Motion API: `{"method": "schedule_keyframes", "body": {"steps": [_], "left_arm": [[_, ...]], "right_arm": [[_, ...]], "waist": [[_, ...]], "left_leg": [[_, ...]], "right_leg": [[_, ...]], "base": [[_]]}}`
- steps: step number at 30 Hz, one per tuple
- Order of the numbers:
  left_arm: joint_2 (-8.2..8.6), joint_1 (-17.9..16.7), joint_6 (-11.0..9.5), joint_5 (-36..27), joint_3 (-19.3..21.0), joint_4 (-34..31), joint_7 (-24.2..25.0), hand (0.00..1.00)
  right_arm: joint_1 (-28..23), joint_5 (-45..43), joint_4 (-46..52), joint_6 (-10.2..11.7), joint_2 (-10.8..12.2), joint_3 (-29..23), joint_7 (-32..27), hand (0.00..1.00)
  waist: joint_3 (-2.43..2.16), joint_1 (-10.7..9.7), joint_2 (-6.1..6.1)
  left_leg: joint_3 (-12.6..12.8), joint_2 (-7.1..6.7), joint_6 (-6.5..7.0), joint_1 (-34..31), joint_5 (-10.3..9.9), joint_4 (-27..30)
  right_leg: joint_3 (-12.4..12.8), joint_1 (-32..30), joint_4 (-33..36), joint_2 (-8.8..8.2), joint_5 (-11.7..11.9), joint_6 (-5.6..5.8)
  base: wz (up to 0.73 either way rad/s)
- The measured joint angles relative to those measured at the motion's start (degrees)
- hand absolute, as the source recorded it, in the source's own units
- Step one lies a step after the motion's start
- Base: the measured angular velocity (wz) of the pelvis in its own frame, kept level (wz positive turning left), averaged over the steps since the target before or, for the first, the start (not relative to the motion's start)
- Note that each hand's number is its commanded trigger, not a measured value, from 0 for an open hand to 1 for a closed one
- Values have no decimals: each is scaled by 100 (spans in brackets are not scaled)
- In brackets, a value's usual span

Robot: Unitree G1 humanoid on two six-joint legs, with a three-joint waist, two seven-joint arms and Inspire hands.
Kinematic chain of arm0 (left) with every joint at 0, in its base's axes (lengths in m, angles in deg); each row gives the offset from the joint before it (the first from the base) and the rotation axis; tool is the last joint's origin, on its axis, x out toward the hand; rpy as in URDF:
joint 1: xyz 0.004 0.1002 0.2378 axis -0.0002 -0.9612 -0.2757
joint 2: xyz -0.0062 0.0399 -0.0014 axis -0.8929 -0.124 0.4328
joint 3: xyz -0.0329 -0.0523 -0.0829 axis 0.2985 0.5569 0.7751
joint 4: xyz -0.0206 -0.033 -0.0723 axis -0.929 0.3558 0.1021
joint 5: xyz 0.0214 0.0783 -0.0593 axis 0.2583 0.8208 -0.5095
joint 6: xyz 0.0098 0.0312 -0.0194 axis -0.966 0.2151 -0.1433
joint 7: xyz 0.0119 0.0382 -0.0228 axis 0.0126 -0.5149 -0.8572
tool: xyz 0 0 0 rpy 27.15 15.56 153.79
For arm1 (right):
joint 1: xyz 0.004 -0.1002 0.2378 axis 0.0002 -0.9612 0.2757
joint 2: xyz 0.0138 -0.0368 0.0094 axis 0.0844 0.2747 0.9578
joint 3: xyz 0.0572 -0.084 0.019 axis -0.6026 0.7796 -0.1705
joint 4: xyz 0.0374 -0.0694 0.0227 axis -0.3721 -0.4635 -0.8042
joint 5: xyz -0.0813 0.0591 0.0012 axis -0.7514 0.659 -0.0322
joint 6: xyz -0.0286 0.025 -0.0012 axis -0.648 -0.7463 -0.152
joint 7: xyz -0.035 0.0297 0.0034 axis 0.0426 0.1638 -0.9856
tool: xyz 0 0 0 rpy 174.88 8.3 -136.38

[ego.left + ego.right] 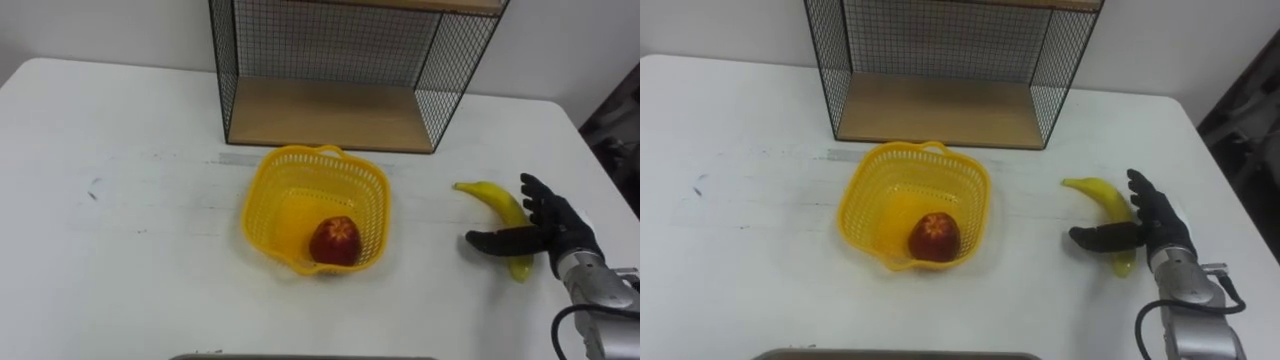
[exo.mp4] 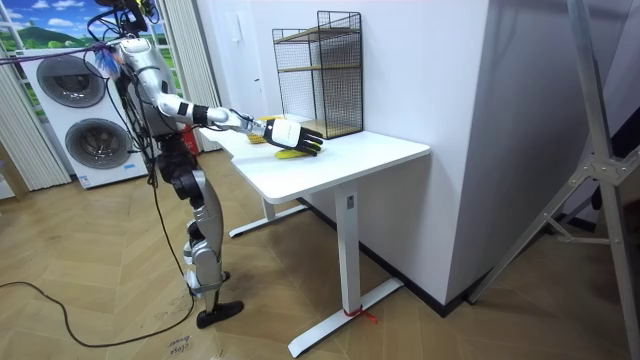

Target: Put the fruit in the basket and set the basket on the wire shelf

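Your right hand (image 1: 555,236) hangs released over the banana (image 1: 489,196) near the basket (image 1: 300,152): grip it mid-curve, gently, since it looks light, smooth and easily bruised.

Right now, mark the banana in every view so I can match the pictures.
Left eye view: the banana lies right of the yellow basket, partly under the right hand.
Right eye view: the banana is right of centre, in the same spot.
Room view: the banana peeks out beneath the hand on the table.
Shared landmark: the wire shelf behind it.
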Motion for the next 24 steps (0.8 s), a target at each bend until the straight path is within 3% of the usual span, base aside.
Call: {"method": "schedule_keyframes", "body": {"steps": [9, 10, 11, 12, 13, 24], "left_arm": [[0, 3, 73, 6, 46, 3, 0, 0], [0, 4, 76, 6, 46, 3, 0, 0], [2, -14, 77, 0, 53, 3, -1, 0], [3, -24, 77, 1, 58, 3, -1, 0], [3, -28, 78, 1, 78, 3, -2, 0], [1, 3, 77, 5, 123, 1, -2, 0]], "right_arm": [[227, -75, -483, 34, -105, -10, 203, 0], [227, -78, -525, 63, -107, -10, 210, 30], [251, -109, -565, 70, -109, -22, 232, 68], [279, -143, -580, 70, -109, -23, 248, 92], [323, -226, -615, 68, -114, -23, 263, 100], [459, -839, -938, 72, -377, -363, 176, 100]], "waist": [[-15, 12, 11], [-20, 12, 19], [-28, 11, 29], [-31, 7, 32], [-36, -2, 37], [-44, 43, 68]], "left_leg": [[-27, -1, 0, 33, 0, 37], [-39, -1, 0, 37, 0, 39], [-41, -1, 0, 39, 0, 42], [-43, -1, 0, 39, 0, 44], [-62, -2, 0, 39, 0, 48], [-124, -5, -2, 35, 0, 52]], "right_leg": [[1, 48, 0, 4, 1, -1], [-2, 44, -2, 5, 1, -1], [-10, 43, -1, 5, 1, -1], [-11, 43, -1, 5, 1, -1], [-17, 46, -1, 5, 1, -1], [-142, 49, -7, -12, -17, -18]], "base": [[1], [0], [0], [0], [0], [3]]}}
